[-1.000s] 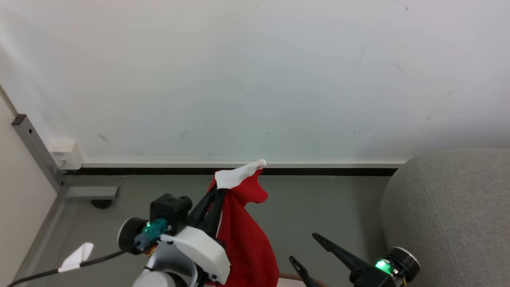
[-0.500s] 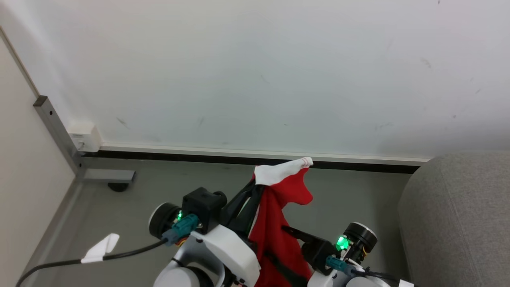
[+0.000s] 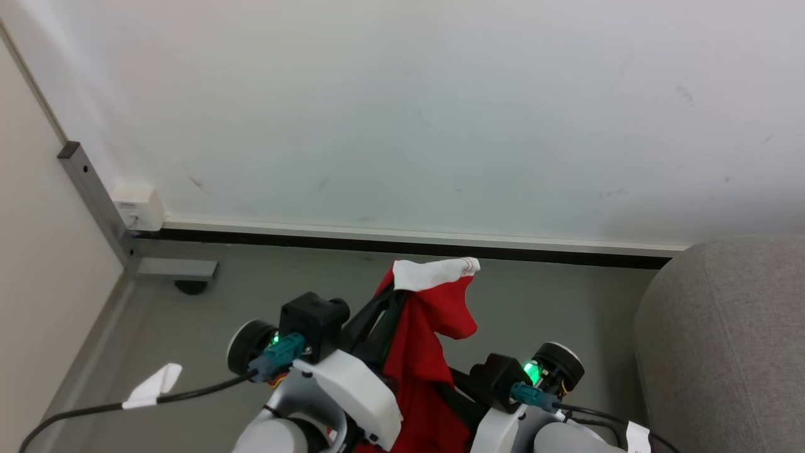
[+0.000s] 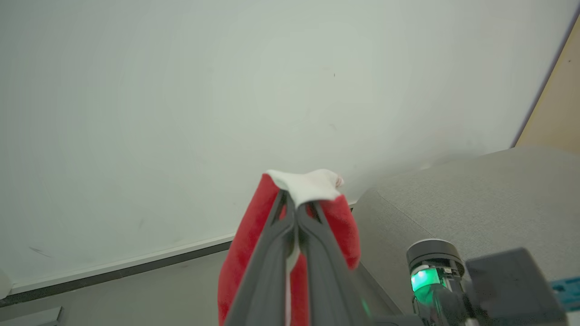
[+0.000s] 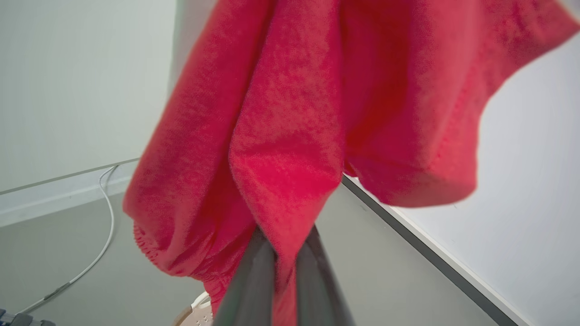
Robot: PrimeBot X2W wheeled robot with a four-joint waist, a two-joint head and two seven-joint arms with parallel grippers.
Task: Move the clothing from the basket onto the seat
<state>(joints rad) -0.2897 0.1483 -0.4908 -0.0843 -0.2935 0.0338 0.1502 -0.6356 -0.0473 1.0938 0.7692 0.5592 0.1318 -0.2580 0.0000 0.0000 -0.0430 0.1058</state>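
Observation:
A bright red garment (image 3: 427, 352) with a white trim (image 3: 434, 274) hangs in the air above the grey floor. My left gripper (image 3: 395, 290) is shut on its top, just under the trim (image 4: 308, 185); the left wrist view shows the fingers (image 4: 272, 253) pinched together on the fabric. Lower down, my right gripper (image 5: 283, 237) is shut on a fold of the red cloth (image 5: 290, 127), coming at it from the right (image 3: 456, 393). A sliver of the cream perforated basket (image 5: 195, 311) shows below the hanging fabric. The light grey seat (image 3: 729, 340) stands at the right.
A white wall (image 3: 402, 113) with a skirting board runs close behind. A grey metal post (image 3: 94, 195) and a white socket box (image 3: 139, 206) stand at the left corner. A black cable with a white tag (image 3: 151, 387) trails from my left arm.
The right gripper, open and apart from the garment a second ago, has moved left into the hanging cloth and shut on it. The head camera has turned slightly.

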